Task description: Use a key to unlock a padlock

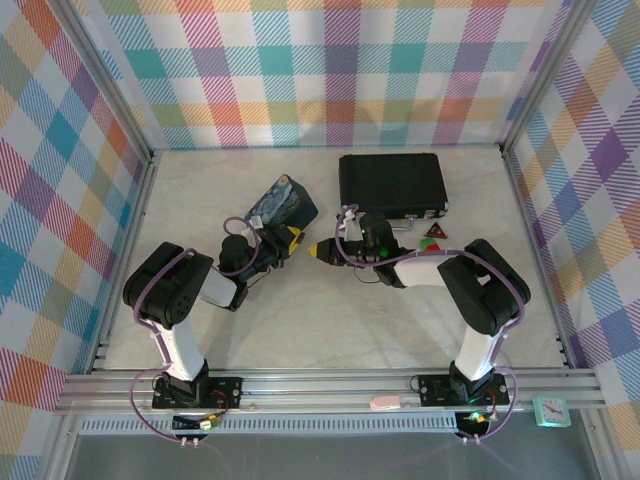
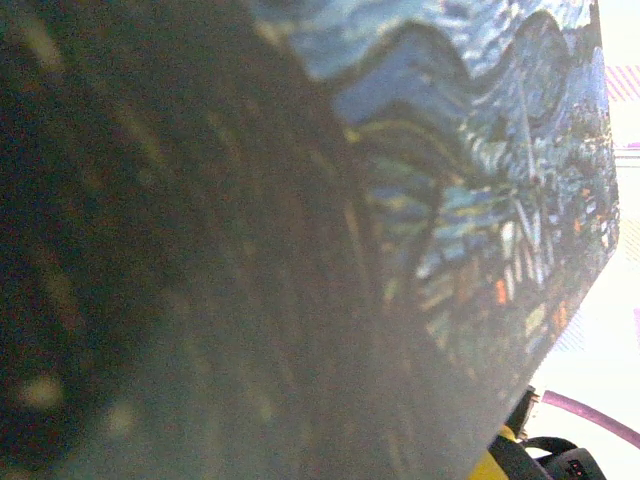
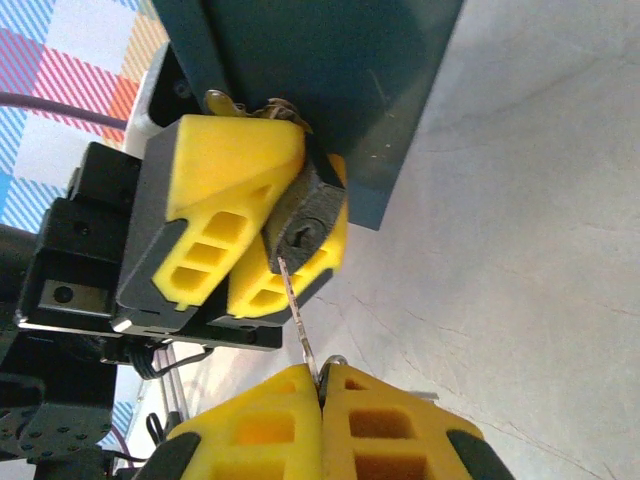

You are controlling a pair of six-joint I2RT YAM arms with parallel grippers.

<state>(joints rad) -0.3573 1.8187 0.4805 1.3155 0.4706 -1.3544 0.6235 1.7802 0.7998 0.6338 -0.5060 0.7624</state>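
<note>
Looking down from the top camera, both arms reached in toward mid-table. The left gripper (image 1: pixel 289 240) and right gripper (image 1: pixel 319 251) sat tip to tip, just in front of the tin (image 1: pixel 281 205). The padlock and key were too small to make out between them. A black case (image 1: pixel 391 185) lay behind the right gripper, with red and green blocks (image 1: pixel 432 236) just beside its front right corner. A small clock (image 1: pixel 550 410) sat beyond the rail (image 1: pixel 330 385), at the right.

From the left wrist, the tin (image 2: pixel 480 150) crowded the lens, blurred, its painted swirls readable on the right side. At the lower right a yellow-and-black piece showed, with a purple cable (image 2: pixel 590 415) behind it. Whose piece it was, could not tell.

From the right wrist, the left gripper (image 3: pixel 312 198) was clamped on the padlock (image 3: pixel 305 228), yellow fingers (image 3: pixel 225 190) pinching its black body, keyhole facing the camera. Silvery metal showed above the upper finger, against the tin (image 3: pixel 330 70), which stood close behind. The right gripper (image 3: pixel 322 400) was pressed narrow on the key (image 3: pixel 293 300), gripping its head. The blade ran up and its tip was just short of the keyhole. Pale table (image 3: pixel 520 250) showed to the right.
</note>
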